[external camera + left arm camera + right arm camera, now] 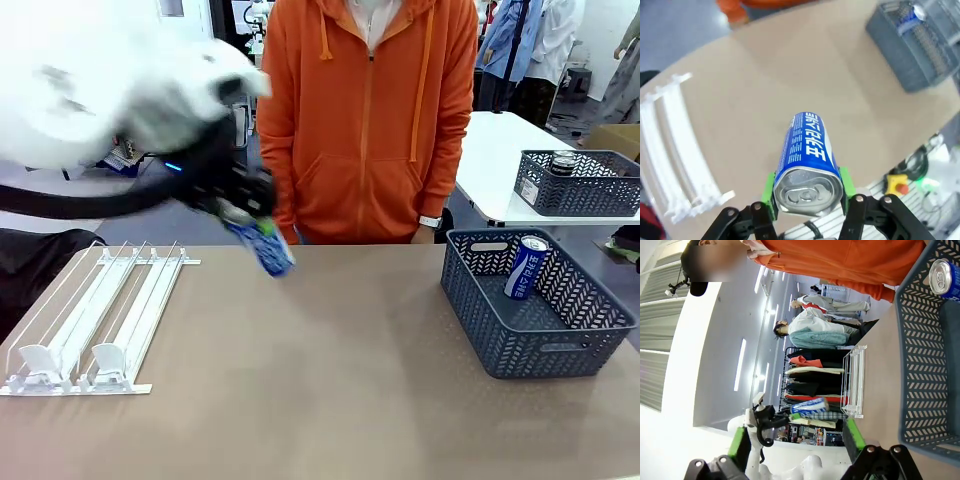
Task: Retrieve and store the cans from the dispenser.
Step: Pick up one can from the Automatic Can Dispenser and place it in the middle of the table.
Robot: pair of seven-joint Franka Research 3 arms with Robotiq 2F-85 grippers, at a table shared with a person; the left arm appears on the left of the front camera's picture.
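One blue-and-white Pocari Sweat can (806, 162) sits clamped between the left gripper (807, 192)'s green pads at the bottom centre of the left wrist frame, silver top toward the camera. In the front view that gripper (250, 222) hangs blurred at upper left, above the tan table (320, 380). Lower left, the white dispenser (95, 325) lies on the table. Right of centre, the dark grey mesh basket (535, 315) holds a second Pocari can (526, 266). The right gripper (797, 440) shows its green pads spread wide, holding nothing. Beyond the table, a person in an orange hoodie (368, 120) stands.
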